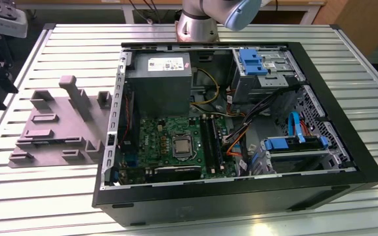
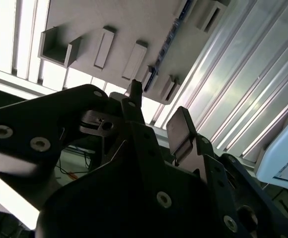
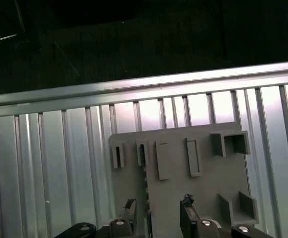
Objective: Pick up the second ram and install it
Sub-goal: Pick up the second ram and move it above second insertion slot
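Surface: ribbed metal surface carrying an open computer case and, on the exterior view's left of it, a grey holder with raised pockets and posts.
Case: lies on its side with the cover off. The motherboard is exposed, with long black slots beside the processor socket. Whether a first stick already sits in one of the slots cannot be told.
Ram: the ram is a thin blue-green stick standing on edge in the holder. It appears edge-on in both wrist views and is well apart from the motherboard.
Claw: the claw is open, its fingertips spread apart, and it has hold of nothing. It hangs beside the holder. In the first wrist view the ram's line runs between the two fingertips, nearer one of them. No contact with the ram is visible.
Progress: early. Judged from these views, the claw is not yet lined up over the ram, and the pick-up is not yet made. The grasp, the carry to the case and the seating in a slot are all not yet done.
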